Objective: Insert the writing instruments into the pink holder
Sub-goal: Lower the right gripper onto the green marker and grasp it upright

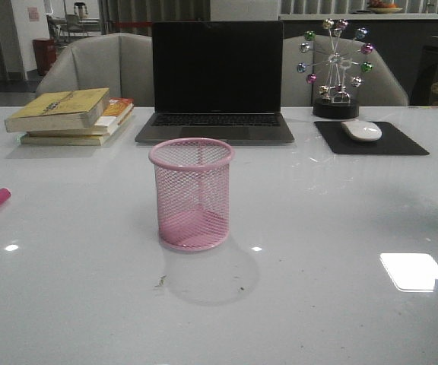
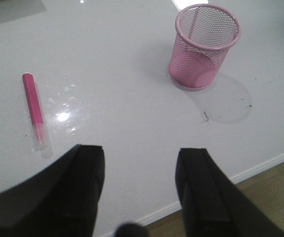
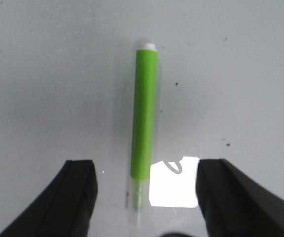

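White, glossy desk (image 1: 333, 319), wide. Laptop (image 1: 217, 80) at the back, books (image 1: 71, 115) to its left, mouse (image 1: 362, 130) on a pad to its right.

Pink mesh holder (image 1: 192, 194) upright at desk centre, empty. No pen in it yet.

Pink pen (image 2: 35, 113) flat on the desk at the left edge, only its end showing from the front. It sits well off to one side of the left tool (image 2: 141, 183), not between the jaws. Left jaws spread, holding nothing.

Green pen (image 3: 144, 129) flat at the right edge. Right tool (image 3: 144, 197) hangs directly over it, jaws wide, empty; pen's long axis runs straight down the gap, clear capped end nearest the jaws. Right arm looks better placed for a first pick: jaws straddle the barrel across its width.
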